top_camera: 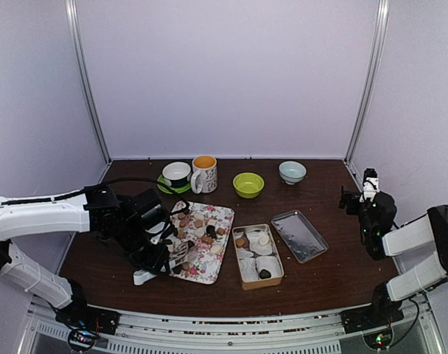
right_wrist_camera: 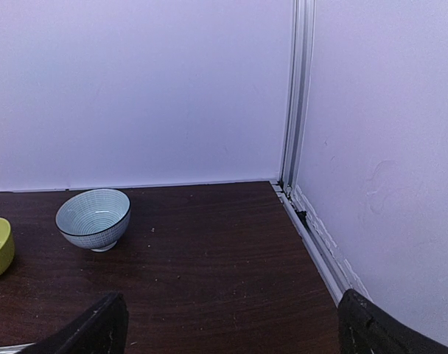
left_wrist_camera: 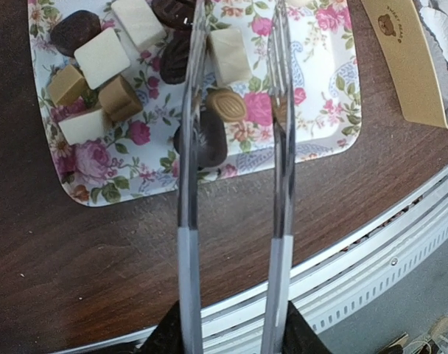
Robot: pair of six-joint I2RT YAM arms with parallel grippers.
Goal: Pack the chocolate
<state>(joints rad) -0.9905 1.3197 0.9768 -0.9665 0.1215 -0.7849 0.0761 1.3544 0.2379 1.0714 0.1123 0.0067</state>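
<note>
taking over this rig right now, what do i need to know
Left gripper: shut on the metal tongs, whose tips are open over the floral tray with an oval brown chocolate between them; nothing pinched.
Right gripper: open, empty, at the table's right side facing the back corner.
Done: a few pieces lie in the bear tin.
Left: most chocolates are on the tray; the silvery lid lies right of the tin.
</note>
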